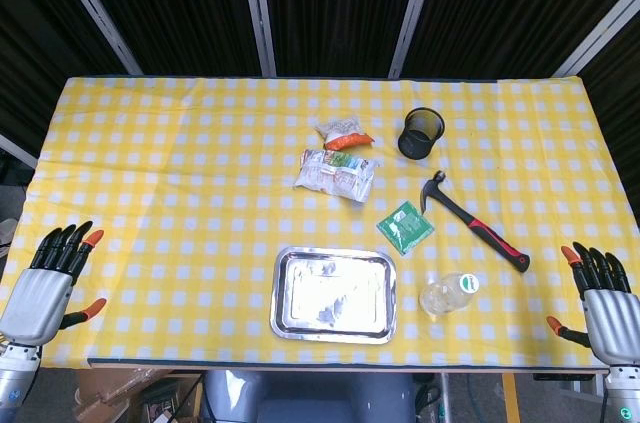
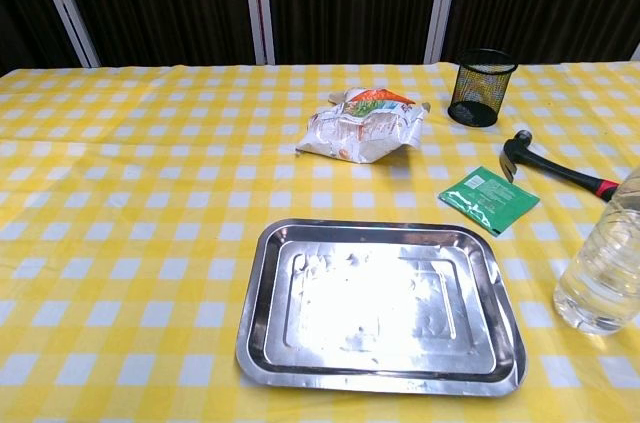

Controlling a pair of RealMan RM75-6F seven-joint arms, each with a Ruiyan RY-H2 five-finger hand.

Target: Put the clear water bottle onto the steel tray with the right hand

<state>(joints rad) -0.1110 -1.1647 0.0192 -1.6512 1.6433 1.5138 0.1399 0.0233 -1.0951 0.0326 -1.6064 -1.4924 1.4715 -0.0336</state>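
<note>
Dark slatted panels with pale uprights close off the back of the scene, and in front of them a desk (image 1: 180, 193) under a yellow-and-white checked cloth carries everything.

Near the middle of the front edge lies the steel tray (image 1: 333, 294), flat and with nothing in it, which suits it as the place to set something down. Just beside it, toward the front right corner, stands the clear water bottle (image 1: 448, 294); from the head view its green cap faces up, so it appears upright, and the chest view shows its ribbed clear body close to the tray's right rim but apart from it. Upright and free of neighbours, it looks easy to take from the side.

Further back sit a green packet (image 1: 405, 227), a hammer (image 1: 476, 222) with a red-and-black handle running toward the right edge, a black mesh cup (image 1: 422, 133) and a heap of white snack bags (image 1: 337, 165) near the desk's centre back. None of them lies between bottle and tray.

At the front right corner, the right robot hand (image 1: 598, 301) hovers off the desk edge, fingers spread, holding nothing. The bottle lies between it and the tray, nearer the tray and well apart from that hand. Off the front left corner, the left robot hand (image 1: 52, 283) is likewise open-fingered and empty. By my judgement the reach has not begun.
</note>
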